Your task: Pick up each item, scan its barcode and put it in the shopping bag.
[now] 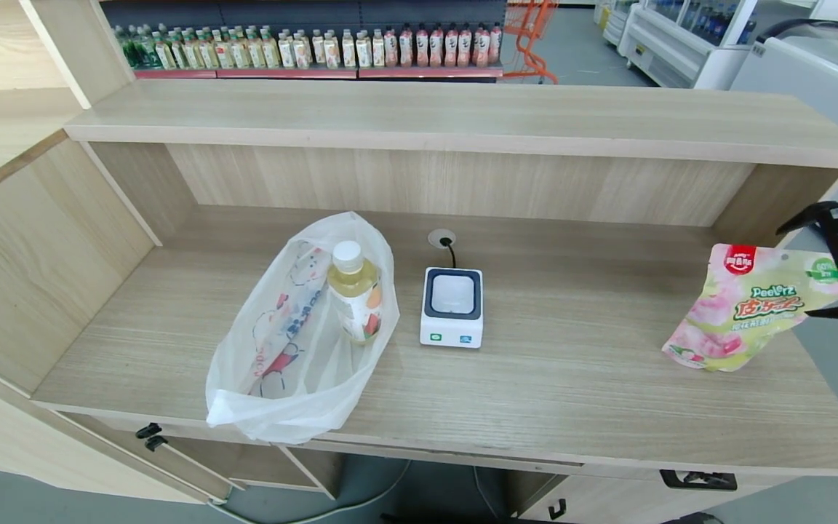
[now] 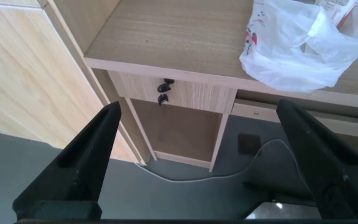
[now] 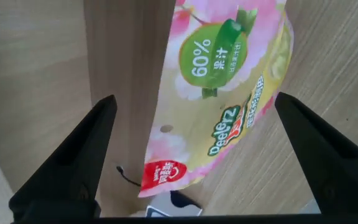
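Observation:
A pink and green snack pouch [image 1: 746, 313] lies near the counter's right edge, its far end slightly past that edge. My right gripper [image 1: 795, 271] is open around that end. In the right wrist view the pouch [image 3: 229, 93] sits between the spread fingers of the right gripper [image 3: 194, 99], and neither finger visibly presses it. The white shopping bag [image 1: 259, 342] lies open at the left of the counter with a yellow drink bottle [image 1: 353, 298] inside. A white barcode scanner [image 1: 452, 306] stands in the middle. My left gripper [image 2: 197, 106] hangs open and empty off the counter's front left, near the bag [image 2: 297, 56].
The wooden counter [image 1: 572, 378] has a back wall, a raised shelf and a left side panel. The scanner's cable runs to a hole [image 1: 441, 237] behind it. Cabinet doors with black latches [image 2: 164, 92] sit under the front edge.

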{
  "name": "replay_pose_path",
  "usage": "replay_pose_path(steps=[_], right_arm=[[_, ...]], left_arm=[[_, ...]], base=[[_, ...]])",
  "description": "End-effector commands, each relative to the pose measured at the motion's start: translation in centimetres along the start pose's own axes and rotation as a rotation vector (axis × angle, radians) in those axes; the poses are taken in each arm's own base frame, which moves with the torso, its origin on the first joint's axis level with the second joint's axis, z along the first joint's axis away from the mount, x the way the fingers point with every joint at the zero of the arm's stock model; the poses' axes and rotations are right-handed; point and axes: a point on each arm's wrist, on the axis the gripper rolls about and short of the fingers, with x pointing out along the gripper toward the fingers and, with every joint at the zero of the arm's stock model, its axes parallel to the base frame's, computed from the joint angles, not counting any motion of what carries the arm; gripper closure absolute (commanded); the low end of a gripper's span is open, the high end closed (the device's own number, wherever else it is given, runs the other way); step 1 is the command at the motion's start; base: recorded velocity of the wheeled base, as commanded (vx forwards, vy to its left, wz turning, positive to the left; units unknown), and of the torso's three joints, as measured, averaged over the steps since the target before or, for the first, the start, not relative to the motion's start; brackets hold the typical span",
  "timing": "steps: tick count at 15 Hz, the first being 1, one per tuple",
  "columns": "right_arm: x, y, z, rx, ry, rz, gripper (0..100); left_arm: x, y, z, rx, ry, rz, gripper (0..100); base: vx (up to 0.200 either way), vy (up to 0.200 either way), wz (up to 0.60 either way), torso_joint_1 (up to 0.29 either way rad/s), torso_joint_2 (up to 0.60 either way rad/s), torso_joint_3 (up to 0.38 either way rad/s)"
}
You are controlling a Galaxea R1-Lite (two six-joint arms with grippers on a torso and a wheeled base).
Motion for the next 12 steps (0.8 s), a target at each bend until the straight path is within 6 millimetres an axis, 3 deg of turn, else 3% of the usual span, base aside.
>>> replay_pose_path(steps=[1, 4, 7, 8, 12], right_arm=[[4.3, -1.4, -0.2, 0.005, 0.008, -0.131, 0], [9.4, -2.9, -1.8, -0.050, -0.032, -0.285, 0], [10.7, -2.4, -3.3, -0.099, -0.060, -0.219, 0], [10.9, -2.3, -3.5, -0.151, -0.069, -0.191, 100], [10.8, -2.4, -4.0, -0.277, -0.053, -0.185, 100]], left_arm=[[0.0, 0.0, 0.0, 0.000, 0.000, 0.001, 0], [0.0, 0.0, 0.0, 0.000, 0.000, 0.001, 0], [0.0, 0.0, 0.0, 0.000, 0.000, 0.001, 0], [0.0, 0.0, 0.0, 0.000, 0.000, 0.001, 0], [0.0, 0.0, 0.0, 0.000, 0.000, 0.001, 0]], base=[[0.000, 0.000, 0.00, 0.000, 0.00, 0.000], [0.000, 0.000, 0.00, 0.000, 0.00, 0.000], [0.000, 0.000, 0.00, 0.000, 0.00, 0.000], [0.000, 0.000, 0.00, 0.000, 0.00, 0.000], [0.000, 0.000, 0.00, 0.000, 0.00, 0.000]])
